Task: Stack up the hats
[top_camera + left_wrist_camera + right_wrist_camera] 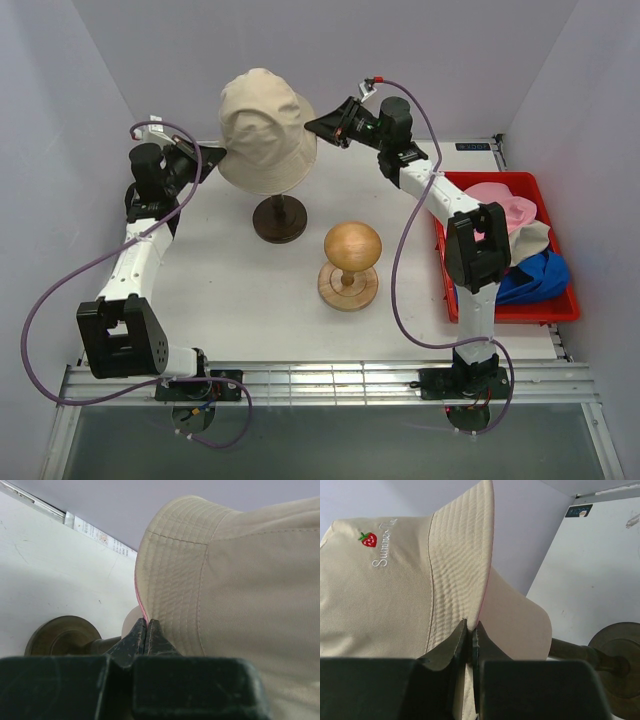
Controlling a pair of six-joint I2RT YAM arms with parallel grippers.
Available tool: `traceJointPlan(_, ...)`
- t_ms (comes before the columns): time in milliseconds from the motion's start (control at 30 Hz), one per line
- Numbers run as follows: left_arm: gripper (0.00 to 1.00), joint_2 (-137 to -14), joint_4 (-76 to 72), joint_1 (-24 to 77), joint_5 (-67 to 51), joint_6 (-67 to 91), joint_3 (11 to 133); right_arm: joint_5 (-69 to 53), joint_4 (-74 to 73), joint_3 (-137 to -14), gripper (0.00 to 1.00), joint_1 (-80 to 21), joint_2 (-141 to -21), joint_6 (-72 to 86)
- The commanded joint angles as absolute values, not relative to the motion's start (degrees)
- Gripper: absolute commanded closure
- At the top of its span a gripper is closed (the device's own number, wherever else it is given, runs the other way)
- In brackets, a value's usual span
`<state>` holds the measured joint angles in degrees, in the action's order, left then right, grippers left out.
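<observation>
My left pincer (212, 157) clenched on the brim of the beige hat (265, 130), my right pincer (312, 125) clenched on the opposite brim, hat sitting over the dark stand (279, 218), pink hat (505, 205) and blue cap (540, 275) in the red bin (560, 305)

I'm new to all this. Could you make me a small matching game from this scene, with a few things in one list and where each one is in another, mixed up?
Things:
1. beige hat
2. blue cap
3. wooden head
4. pink hat

Places:
A. bare, in the middle of the table
B. in the red bin, far end
C. brim pinched by the left gripper and right gripper
D. in the red bin, near end

Pairs: 1-C, 2-D, 3-A, 4-B.
</observation>
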<state>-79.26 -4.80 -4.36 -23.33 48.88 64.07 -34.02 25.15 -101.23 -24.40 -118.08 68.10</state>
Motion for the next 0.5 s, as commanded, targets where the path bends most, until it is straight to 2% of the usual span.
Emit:
traceJointPlan(0, 1.00, -80.5, 2.7, -5.0, -19.8, 45.3, 60.9, -32.5, 11.3, -103.1, 0.92, -22.5, -121.5, 60.7)
traceJointPlan(333, 1.00, -78.6, 4.3, -5.1, -20.1, 43.7, 61.4, -33.4, 6.5, -109.6, 0.92, -22.2, -123.4, 56.8)
traceJointPlan(467, 0.89, -77.3, 6.9, -5.1, -19.8, 42.5, 65.4, -34.4, 6.6, -111.4, 0.92, -22.2, -123.8, 56.4)
